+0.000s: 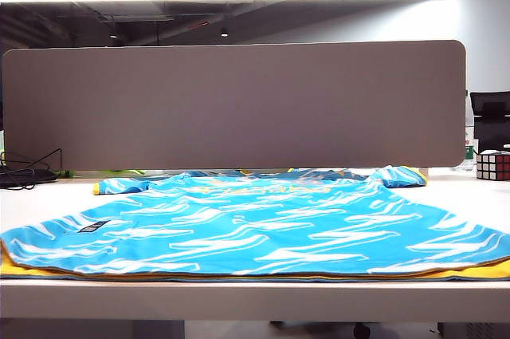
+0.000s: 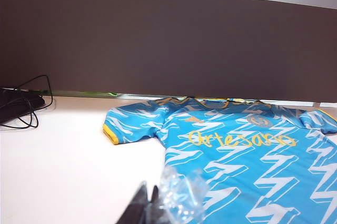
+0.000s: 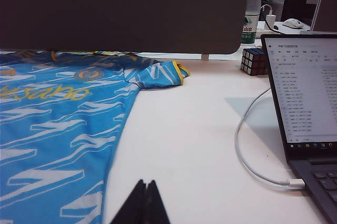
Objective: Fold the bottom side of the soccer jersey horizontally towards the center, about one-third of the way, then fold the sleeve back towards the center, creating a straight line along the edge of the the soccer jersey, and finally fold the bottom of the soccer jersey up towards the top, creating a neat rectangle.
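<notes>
Lying flat and unfolded across the table (image 1: pixel 48 195), the soccer jersey (image 1: pixel 263 231) is ready for the first fold, and the left gripper (image 2: pixel 149 208) and right gripper (image 3: pixel 143 203) are both hovering closed, holding nothing, near its sides

1. The soccer jersey (image 1: pixel 263 227) is bright sky blue with white wavy streaks, yellow-orange trim at hem and sleeve cuffs, and yellow lettering across the chest
2. The partition (image 1: pixel 239 104) behind the jersey is flat grey-brown
3. The table (image 3: pixel 189 129) is off-white
4. The Rubik's cube (image 1: pixel 492 165), right of the jersey, shows red, white and dark tiles
5. Left gripper (image 2: pixel 146 208) and right gripper (image 3: pixel 143 205) are black
</notes>
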